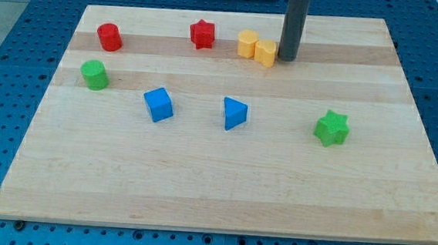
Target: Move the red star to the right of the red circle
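Red star [202, 34] sits near the view's top of the bench [215, 184], well right of the red circle [109, 36]. My tip [287, 58] rests just right of two yellow blocks [256, 48], apart from the star. The tool is a plain rod with nothing to open or close.
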Robot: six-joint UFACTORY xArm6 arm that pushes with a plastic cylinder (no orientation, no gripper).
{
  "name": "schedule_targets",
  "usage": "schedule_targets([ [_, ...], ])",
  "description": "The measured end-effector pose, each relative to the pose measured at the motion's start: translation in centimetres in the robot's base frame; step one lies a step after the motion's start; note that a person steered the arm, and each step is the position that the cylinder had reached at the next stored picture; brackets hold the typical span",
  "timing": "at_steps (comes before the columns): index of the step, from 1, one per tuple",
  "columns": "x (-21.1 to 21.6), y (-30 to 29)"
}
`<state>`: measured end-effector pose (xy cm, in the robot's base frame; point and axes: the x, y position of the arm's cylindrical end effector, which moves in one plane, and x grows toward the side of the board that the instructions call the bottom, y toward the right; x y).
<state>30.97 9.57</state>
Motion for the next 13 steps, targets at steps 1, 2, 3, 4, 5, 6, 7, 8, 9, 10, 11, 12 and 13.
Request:
schedule_targets([
  [1,0.0,0.0],
  [2,-1.8,0.6],
  [3,-1.8,0.6],
  [4,-4.1,-0.2],
  [5,-8.2,-2.4],
  [6,-11.3,-6.1],
  [7,-10.9,-8.7],
  [8,-9.9,-10.0],
  [9,-9.9,-10.0],
  [10,-9.2,-11.0],
  [11,-9.2,-11.0],
  [12,-5.3,-12.1],
  [13,-5.1,-13.0],
])
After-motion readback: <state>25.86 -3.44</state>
